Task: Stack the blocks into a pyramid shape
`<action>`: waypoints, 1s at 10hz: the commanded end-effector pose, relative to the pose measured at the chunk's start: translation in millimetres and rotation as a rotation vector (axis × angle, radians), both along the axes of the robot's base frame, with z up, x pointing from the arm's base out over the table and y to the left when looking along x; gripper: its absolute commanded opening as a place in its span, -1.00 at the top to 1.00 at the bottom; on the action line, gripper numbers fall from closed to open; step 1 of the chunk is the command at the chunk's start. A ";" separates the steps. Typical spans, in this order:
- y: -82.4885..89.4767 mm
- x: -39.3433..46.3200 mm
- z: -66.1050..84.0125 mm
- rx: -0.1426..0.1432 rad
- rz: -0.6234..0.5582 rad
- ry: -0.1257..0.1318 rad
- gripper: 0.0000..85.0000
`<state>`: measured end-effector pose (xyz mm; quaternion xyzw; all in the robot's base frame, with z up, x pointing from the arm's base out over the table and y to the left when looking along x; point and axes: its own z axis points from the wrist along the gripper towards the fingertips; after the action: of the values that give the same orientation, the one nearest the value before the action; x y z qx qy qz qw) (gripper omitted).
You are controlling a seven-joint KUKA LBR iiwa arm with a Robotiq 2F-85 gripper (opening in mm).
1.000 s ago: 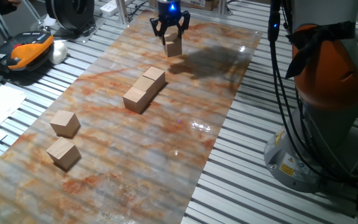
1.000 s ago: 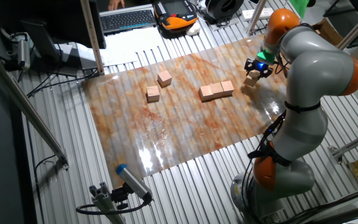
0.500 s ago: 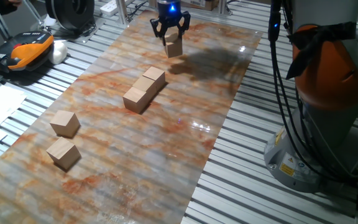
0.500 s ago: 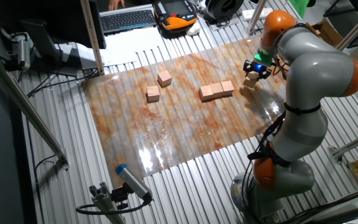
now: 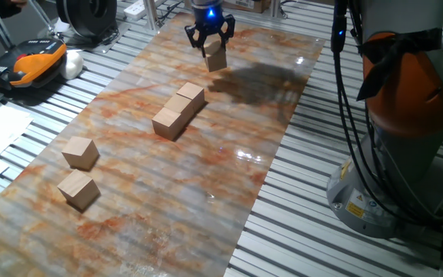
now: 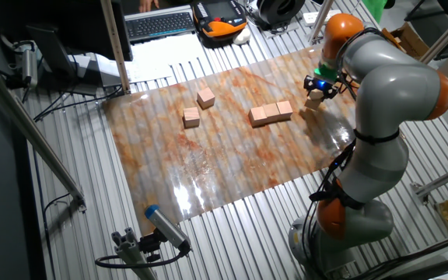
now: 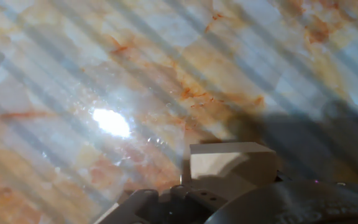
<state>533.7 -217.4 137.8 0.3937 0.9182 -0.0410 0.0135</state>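
Observation:
My gripper (image 5: 211, 41) is at the far end of the marbled mat (image 5: 129, 185) and is shut on one tan wooden block (image 5: 215, 57), which hangs tilted well above the mat. The same gripper (image 6: 316, 87) and block (image 6: 313, 98) show in the other fixed view. In the hand view the block (image 7: 232, 163) fills the lower middle, close to the camera. Three blocks (image 5: 190, 97) (image 5: 169, 121) lie touching in a row at mid-mat. Two more blocks (image 5: 79, 151) (image 5: 78, 189) lie apart near the mat's left edge. No stepped pile stands.
The mat lies on a slatted metal table (image 5: 314, 192). The robot's base (image 5: 406, 115) and its cables stand at the right. An orange and black device (image 5: 33, 61), a keyboard (image 6: 160, 23) and papers lie off the mat's left side.
The gripper has barely moved with the block in it. The other blocks have not moved.

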 end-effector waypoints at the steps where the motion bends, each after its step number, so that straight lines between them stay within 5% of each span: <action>1: 0.0 0.1 0.2 -0.012 0.007 0.003 1.00; 5: 0.0 0.1 0.2 -0.032 0.154 0.043 1.00; 8: 0.0 0.1 0.2 0.018 0.288 -0.011 1.00; 10: 0.0 0.1 0.2 0.094 0.291 -0.040 1.00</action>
<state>533.8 -217.2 137.9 0.2518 0.9675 0.0115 0.0183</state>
